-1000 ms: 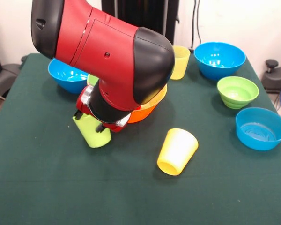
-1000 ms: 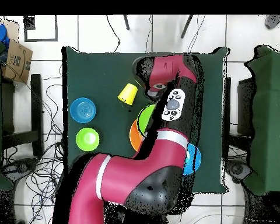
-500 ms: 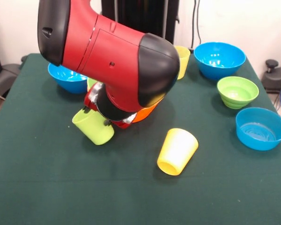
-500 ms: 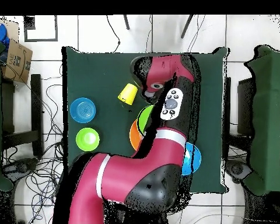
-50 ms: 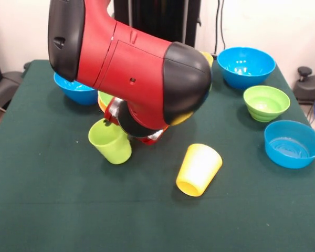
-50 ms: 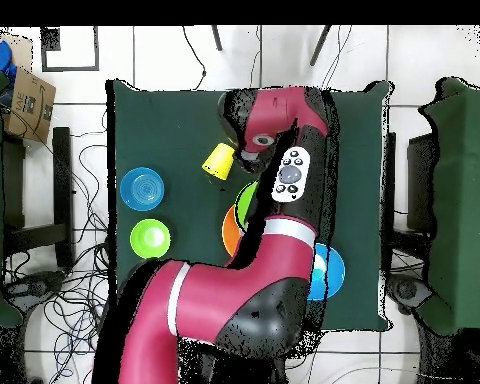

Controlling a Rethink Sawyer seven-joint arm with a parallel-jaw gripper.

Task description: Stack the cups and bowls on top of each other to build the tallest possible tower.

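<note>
Looking at the front view, you see the gripper (image 5: 127, 135) mostly hidden under the red arm (image 5: 131, 63), so I cannot tell if it grips or not. The lime green cup (image 5: 111, 142) is tipped at a slant just beside it, in the middle of the table (image 5: 42, 210), in front of the orange bowl (image 6: 230, 228) which carries the large lime green bowl (image 6: 247, 199). The bright yellow cup (image 5: 198, 169) lies on its side nearby. You seem to be handling the green cup; next it should probably go onto the bowls, placed carefully in the centre.
</note>
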